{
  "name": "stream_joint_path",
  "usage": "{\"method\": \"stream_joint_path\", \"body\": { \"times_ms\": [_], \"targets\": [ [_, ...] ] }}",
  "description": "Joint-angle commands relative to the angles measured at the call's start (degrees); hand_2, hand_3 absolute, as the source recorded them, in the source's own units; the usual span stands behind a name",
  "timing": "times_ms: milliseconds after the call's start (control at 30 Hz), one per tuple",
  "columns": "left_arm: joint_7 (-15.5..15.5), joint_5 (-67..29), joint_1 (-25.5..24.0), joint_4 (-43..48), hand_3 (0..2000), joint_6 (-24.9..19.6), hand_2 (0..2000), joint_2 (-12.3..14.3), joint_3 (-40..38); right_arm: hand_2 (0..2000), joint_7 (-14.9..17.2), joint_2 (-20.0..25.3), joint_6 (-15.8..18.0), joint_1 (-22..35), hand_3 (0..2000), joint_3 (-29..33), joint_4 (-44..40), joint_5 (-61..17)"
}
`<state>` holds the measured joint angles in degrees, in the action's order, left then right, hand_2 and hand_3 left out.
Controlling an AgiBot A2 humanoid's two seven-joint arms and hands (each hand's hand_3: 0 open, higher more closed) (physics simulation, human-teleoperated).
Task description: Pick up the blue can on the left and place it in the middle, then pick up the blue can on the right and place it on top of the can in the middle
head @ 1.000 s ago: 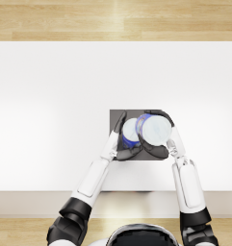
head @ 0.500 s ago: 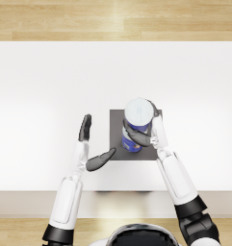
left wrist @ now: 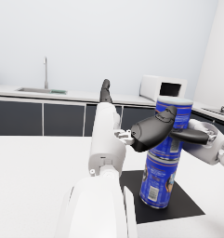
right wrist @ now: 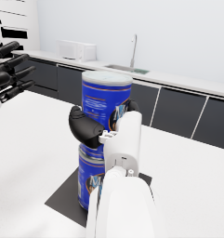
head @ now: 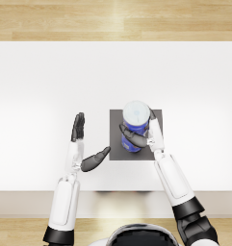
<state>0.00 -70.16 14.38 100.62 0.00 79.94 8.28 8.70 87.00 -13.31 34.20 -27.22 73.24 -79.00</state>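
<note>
Two blue cans stand stacked on the dark mat (head: 116, 149) in the middle of the white table. The upper can (head: 135, 114) (left wrist: 174, 122) (right wrist: 105, 100) sits on the lower can (left wrist: 158, 182) (right wrist: 89, 180). My right hand (head: 155, 135) (right wrist: 92, 128) grips the upper can around its side, thumb across the front. My left hand (head: 80, 144) (left wrist: 148, 130) is off to the left of the stack, fingers spread, touching nothing. In the head view the lower can is mostly hidden under the upper one.
The white table (head: 50, 86) stretches wide on both sides of the mat. Its front edge (head: 112, 192) runs just below my forearms. Wood floor shows beyond the far edge. A kitchen counter with a sink (left wrist: 39, 90) lies in the background.
My left hand has let go of the lower can and drawn back to the left. My right hand has shifted the upper can left, over the lower can.
</note>
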Motion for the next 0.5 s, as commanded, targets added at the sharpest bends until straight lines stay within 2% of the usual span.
{"method": "stream_joint_path", "body": {
  "times_ms": [33, 67, 100, 267, 467, 500],
  "targets": [
    [0.00, 0.00, 0.41, 0.08, 0, 0.00, 0, 0.24, -0.06, 0, 0.20, 0.52, -0.13, 0.73, 540, 0.29, -0.74, 0.00],
    [0.00, 0.00, 0.54, 0.19, 0, 0.00, 0, 0.39, 0.04, 0, 0.66, 0.55, -1.54, 0.56, 213, 0.42, -0.28, -0.01],
    [0.00, 0.00, 0.53, 0.19, 0, 0.00, 0, 0.49, -0.04, 0, 1.06, 0.71, -2.89, 0.62, 0, 0.69, -0.04, -0.02],
    [0.00, 0.00, 0.58, 0.65, 0, 0.00, 0, 1.02, 0.18, 0, 1.99, 1.36, -5.32, 0.60, 0, 2.02, 2.97, -0.03],
    [0.00, 0.00, 1.02, 1.53, 0, 0.00, 0, 1.76, -0.02, 0, 2.16, 2.78, -5.94, 1.51, 0, 4.75, 9.18, -0.03],
    [0.00, 0.01, 0.91, 1.90, 0, 0.00, 0, 1.83, -0.10, 0, 2.20, -11.30, -6.07, 10.50, 0, -13.08, 9.99, -0.03]
  ]
}}
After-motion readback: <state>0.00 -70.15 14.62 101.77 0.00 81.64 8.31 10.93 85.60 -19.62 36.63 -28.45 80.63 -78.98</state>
